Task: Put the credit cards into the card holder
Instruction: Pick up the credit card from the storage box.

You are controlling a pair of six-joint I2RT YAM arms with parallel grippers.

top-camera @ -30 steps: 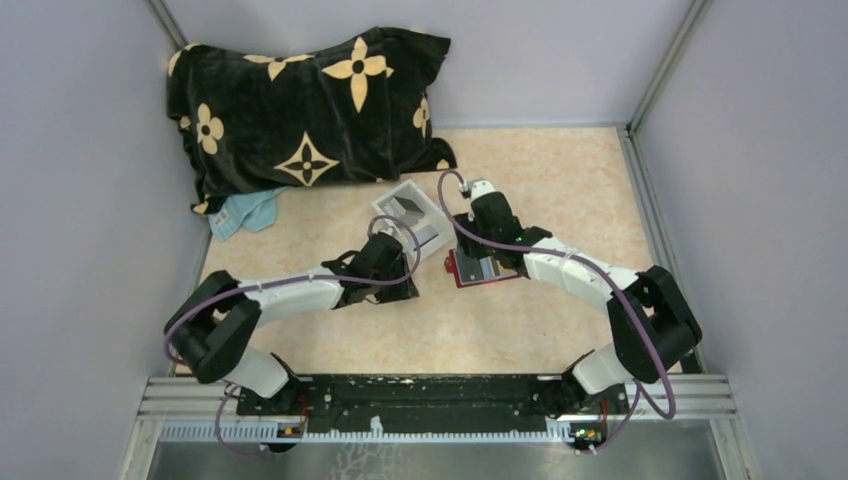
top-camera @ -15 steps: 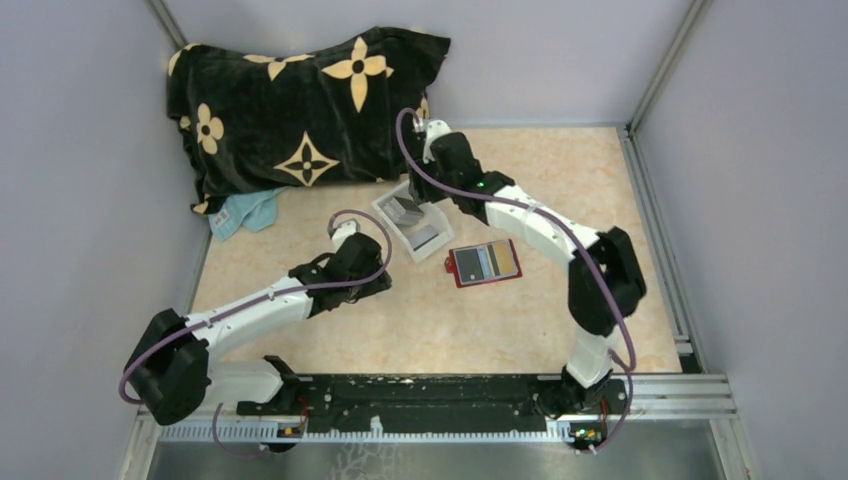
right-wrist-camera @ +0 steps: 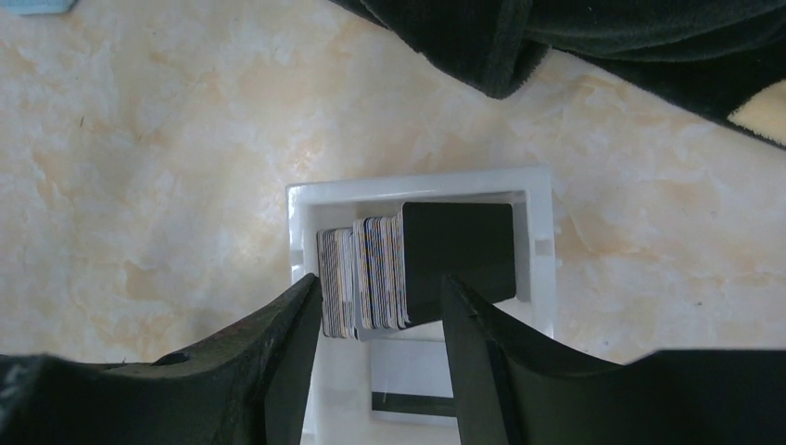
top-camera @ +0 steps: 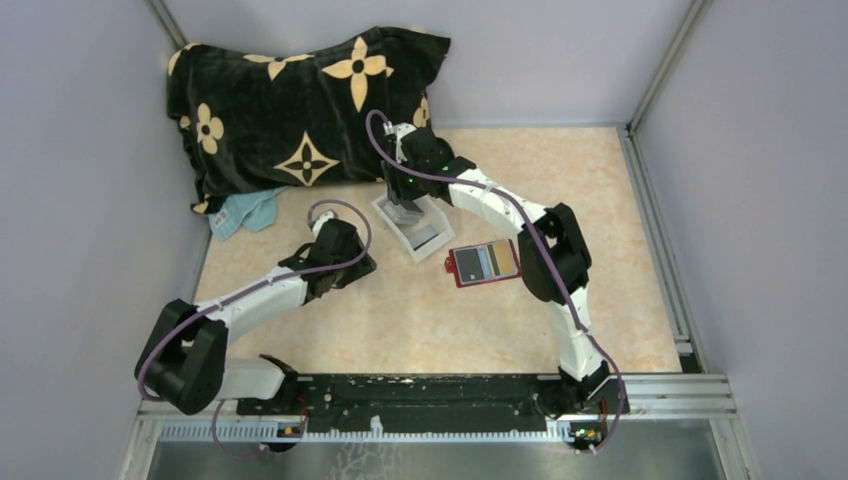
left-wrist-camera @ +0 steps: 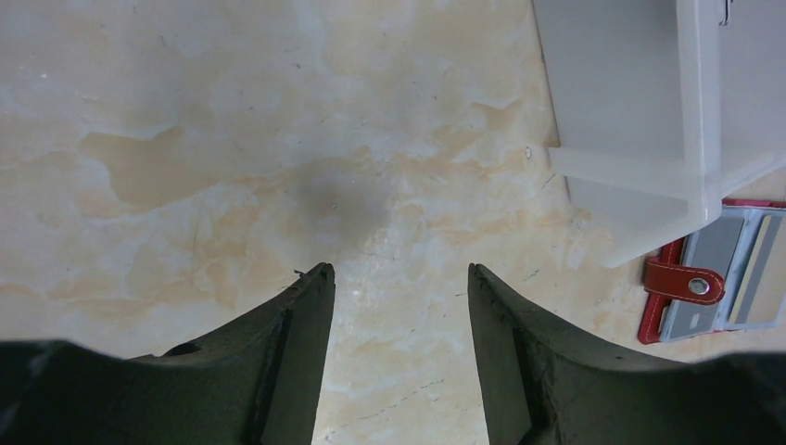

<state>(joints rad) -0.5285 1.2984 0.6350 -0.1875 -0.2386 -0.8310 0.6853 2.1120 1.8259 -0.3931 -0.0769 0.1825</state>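
The red-edged card holder lies open on the table with grey, tan and blue cards in its slots; its snap end shows in the left wrist view. A stack of credit cards stands on edge in a white tray, a black card facing out. My right gripper is open and hovers over that stack, the cards between its fingers. In the top view it is over the tray. My left gripper is open and empty over bare table, left of the tray.
A black pillow with tan flower prints lies at the back left, a light blue cloth under its edge. The white tray sits between the pillow and the holder. Grey walls enclose the table.
My right gripper has left the card holder and swung back and left to above the white tray. My left arm has drawn back to the left, away from the tray.
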